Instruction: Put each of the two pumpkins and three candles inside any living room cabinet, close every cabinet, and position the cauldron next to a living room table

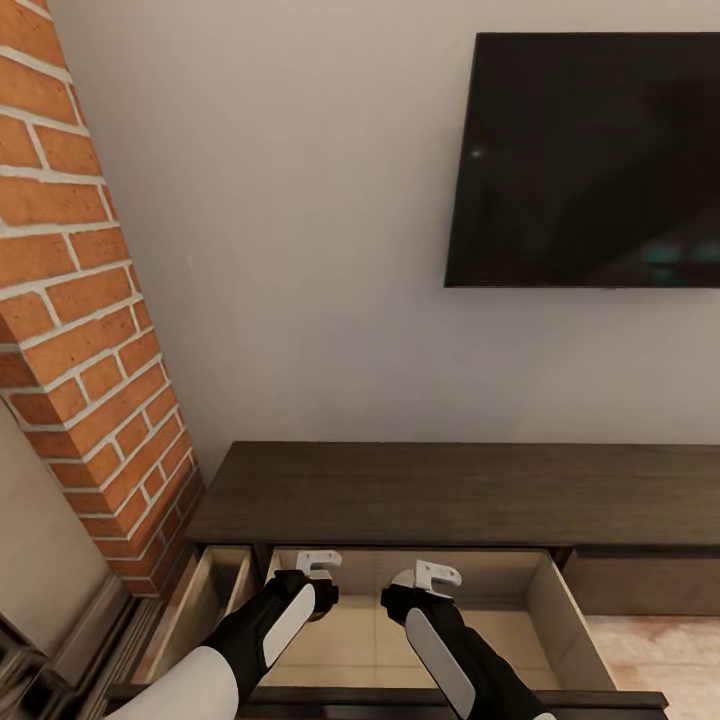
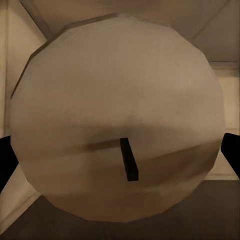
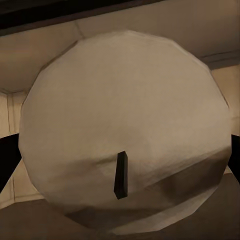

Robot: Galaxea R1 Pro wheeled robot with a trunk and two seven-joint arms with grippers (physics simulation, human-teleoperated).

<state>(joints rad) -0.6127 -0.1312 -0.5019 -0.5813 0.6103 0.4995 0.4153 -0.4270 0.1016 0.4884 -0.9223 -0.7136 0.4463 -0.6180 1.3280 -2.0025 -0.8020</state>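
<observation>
brick column (image 1: 80, 330): far left, running down beside the unit. Not part of the job, just something the left arm has to stay off.

cabinet (image 1: 450, 490): long low dark wood unit against the far wall under the TV (image 1: 590, 160). Its top is bare where I can see it.

narrow drawer (image 1: 205, 600): leftmost one, pulled partly out. Can't see anything in it from the head view.

wide drawer (image 1: 545, 610): pulled well out toward the robot, pale beige inside. Both arms hang over it, presumably because it's the drop spot.

left gripper (image 1: 318, 572): over the far-left part of the wide drawer, pointing down. The fingers (image 2: 6, 160) show as dark slivers on either side of the left candle (image 2: 115, 120), so I'd say they're clamped on it, wick facing the wrist camera.

right gripper (image 1: 432, 580): just beside the left one, over the middle of the same drawer. Same deal, fingers (image 3: 7, 160) hugging the sides of the right candle (image 3: 125, 130), wick up. Held upright, which should help it land standing.

step, my guess: both candles are inside the drawer's outline but not let go. Whether they're touching the drawer floor I can't tell. The drawers are open, so closing is yet to come.
</observation>
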